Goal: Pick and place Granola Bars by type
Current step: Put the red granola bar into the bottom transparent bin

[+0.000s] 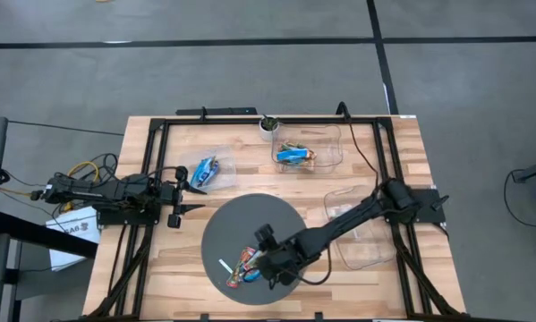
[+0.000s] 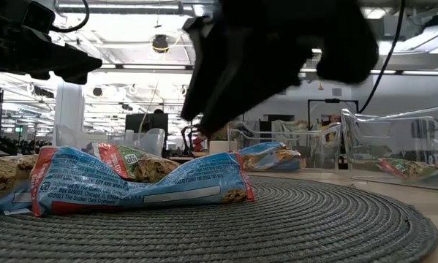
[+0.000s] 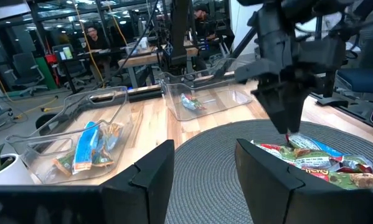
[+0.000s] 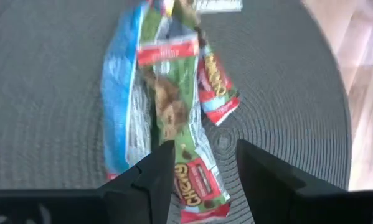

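Several granola bars (image 1: 245, 265) lie in a small heap on the near part of the round grey mat (image 1: 250, 215): a blue-and-white one (image 4: 121, 106), a green one (image 4: 180, 137) and a red one (image 4: 214, 87). They also show in the low view (image 2: 131, 183). My right gripper (image 4: 205, 177) is open, pointing down over the heap (image 3: 311, 158). Its fingers stand on either side of the green bar's near end. A thin white stick (image 1: 225, 266) lies beside the bars. My left gripper (image 1: 194, 195) is open and empty, above the table to the mat's left.
A clear bin (image 1: 207, 170) at the far left holds blue bars. A second bin (image 1: 305, 154) at the far middle holds bright blue bars. A clear bin stands to the right of the mat. A small white pot (image 1: 268, 125) stands at the far edge.
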Robot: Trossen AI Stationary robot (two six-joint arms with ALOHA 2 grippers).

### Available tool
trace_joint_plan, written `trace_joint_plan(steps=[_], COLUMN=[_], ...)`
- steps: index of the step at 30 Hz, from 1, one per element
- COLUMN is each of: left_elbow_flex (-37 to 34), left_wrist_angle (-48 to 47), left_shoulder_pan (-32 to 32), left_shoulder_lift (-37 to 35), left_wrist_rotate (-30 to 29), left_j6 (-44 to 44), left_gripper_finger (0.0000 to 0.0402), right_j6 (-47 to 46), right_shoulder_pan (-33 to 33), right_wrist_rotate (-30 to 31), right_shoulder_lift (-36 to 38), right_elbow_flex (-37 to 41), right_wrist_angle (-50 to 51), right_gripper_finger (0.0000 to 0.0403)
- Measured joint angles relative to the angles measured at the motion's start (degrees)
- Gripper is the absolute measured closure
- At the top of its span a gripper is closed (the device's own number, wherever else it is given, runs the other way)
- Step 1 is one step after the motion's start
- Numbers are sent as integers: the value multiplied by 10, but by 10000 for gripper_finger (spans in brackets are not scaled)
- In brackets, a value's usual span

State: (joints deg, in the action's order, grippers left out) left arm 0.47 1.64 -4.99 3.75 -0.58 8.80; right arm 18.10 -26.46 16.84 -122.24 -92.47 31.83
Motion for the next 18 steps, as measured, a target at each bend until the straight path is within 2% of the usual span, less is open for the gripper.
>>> trace_joint_plan(steps=[9,18], left_elbow_flex=[0,0], left_wrist_angle=[0,0], left_shoulder_pan=[0,0], left_shoulder_lift=[0,0], left_wrist_rotate=[0,0], left_j6=[0,0], left_gripper_finger=[239,239], right_j6=[20,34], right_shoulder_pan=[10,11], right_wrist_rotate=[-3,-3], right_shoulder_lift=[-19,-29], right_elbow_flex=[1,0], right_wrist_angle=[-15,17], right_gripper_finger=[242,243])
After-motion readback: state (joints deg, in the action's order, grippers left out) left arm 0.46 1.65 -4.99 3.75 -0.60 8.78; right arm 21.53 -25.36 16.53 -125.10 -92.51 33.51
